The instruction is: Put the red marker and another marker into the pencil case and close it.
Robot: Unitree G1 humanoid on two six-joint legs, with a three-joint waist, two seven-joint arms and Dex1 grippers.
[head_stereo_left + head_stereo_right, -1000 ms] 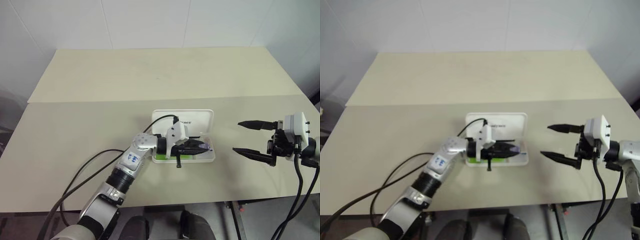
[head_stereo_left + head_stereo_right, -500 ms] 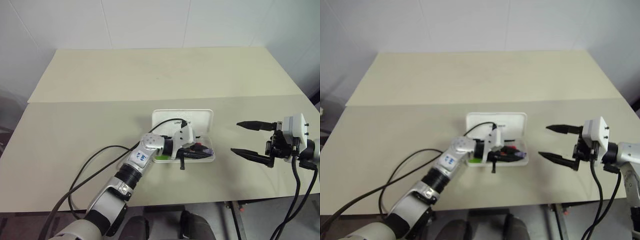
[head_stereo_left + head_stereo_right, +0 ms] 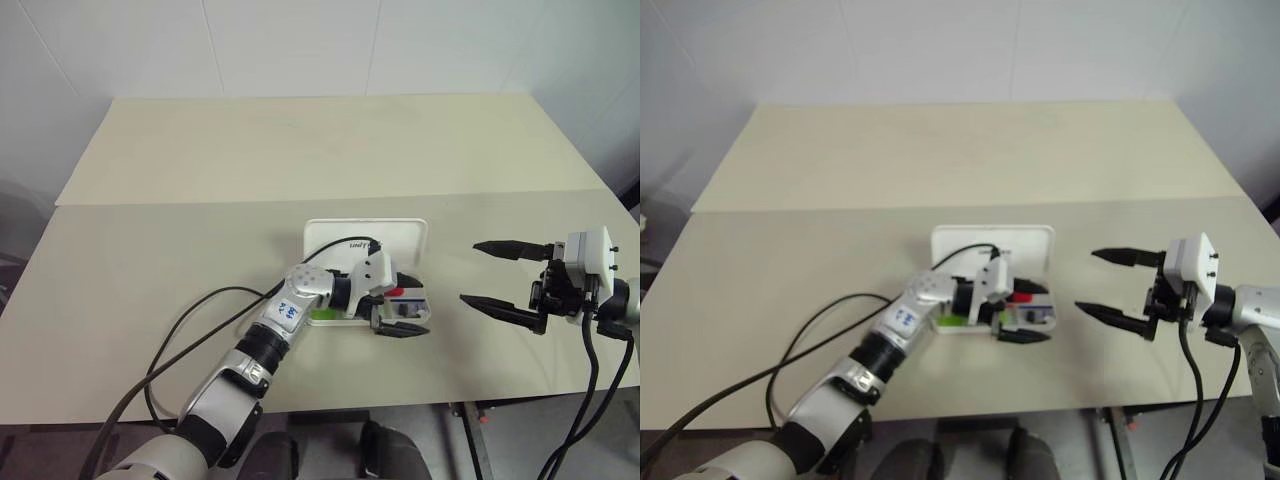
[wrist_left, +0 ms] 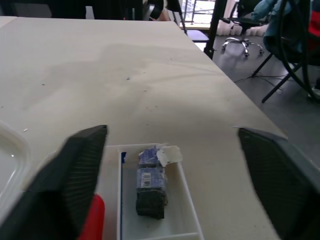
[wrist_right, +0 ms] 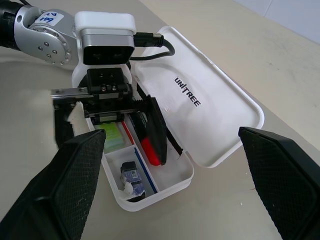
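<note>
Left gripper jaws now spread, red marker released into pencil case, right gripper jaws wide.

Place: an office-like lab or test room is suggested.
Surface: a plain pale surface is set against the wall.
Walls: bare white panelled walls are seen behind it.
Furniture: a wheeled office chair base and dark stand legs are seen on a grey floor.
</note>
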